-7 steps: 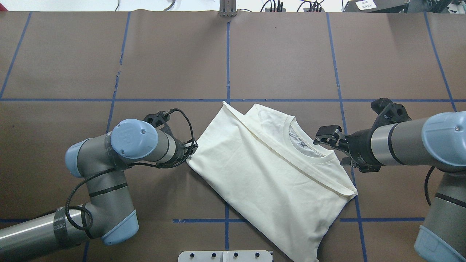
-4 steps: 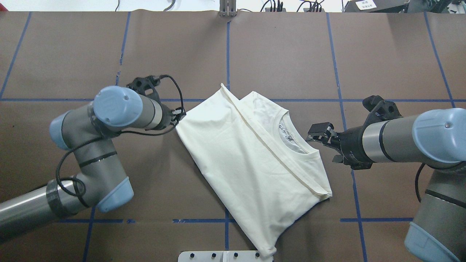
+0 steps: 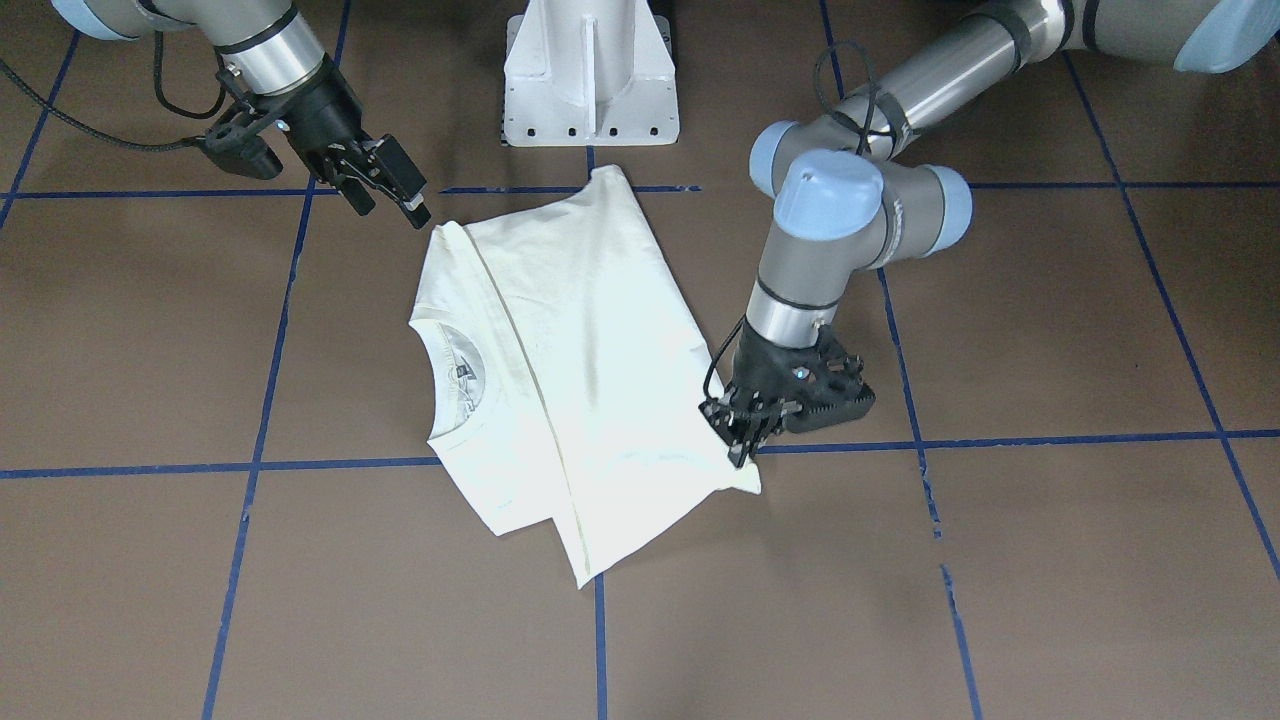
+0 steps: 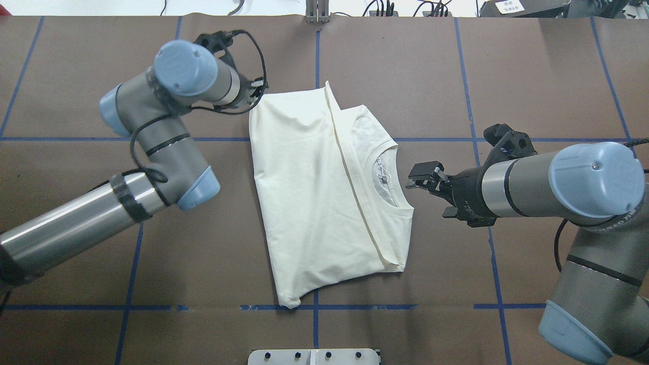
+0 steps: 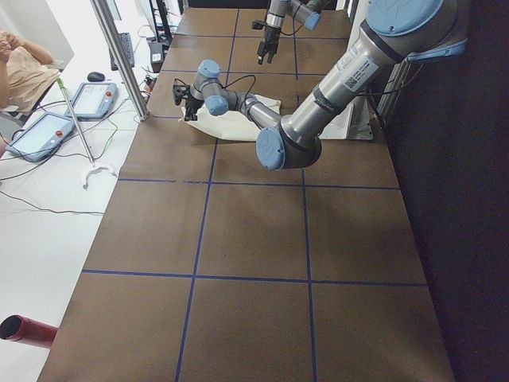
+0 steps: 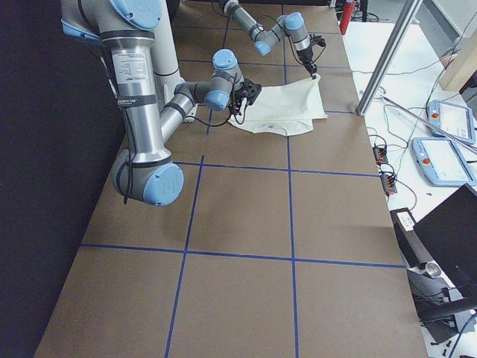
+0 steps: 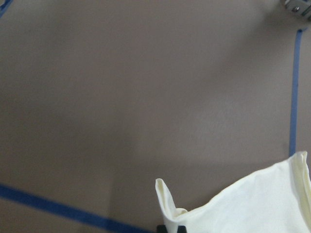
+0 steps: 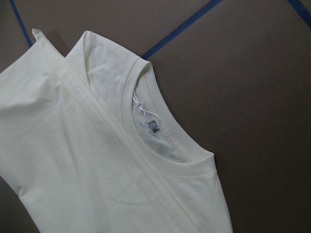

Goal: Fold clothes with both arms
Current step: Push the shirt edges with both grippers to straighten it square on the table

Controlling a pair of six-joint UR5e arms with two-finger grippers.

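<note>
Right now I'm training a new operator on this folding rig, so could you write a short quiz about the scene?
1. True or false: the black two-finger right gripper is clamped on the cream folded T-shirt.
2. Fill in: the shirt's ribbed round collar lies on the side toward the robot's ___ arm.
3. What does the black two-finger left gripper pinch?
A) the collar
B) a corner of the shirt's folded body
C) nothing

Key:
1. False. It hangs open just off the collar, not touching the shirt.
2. right
3. B
</note>
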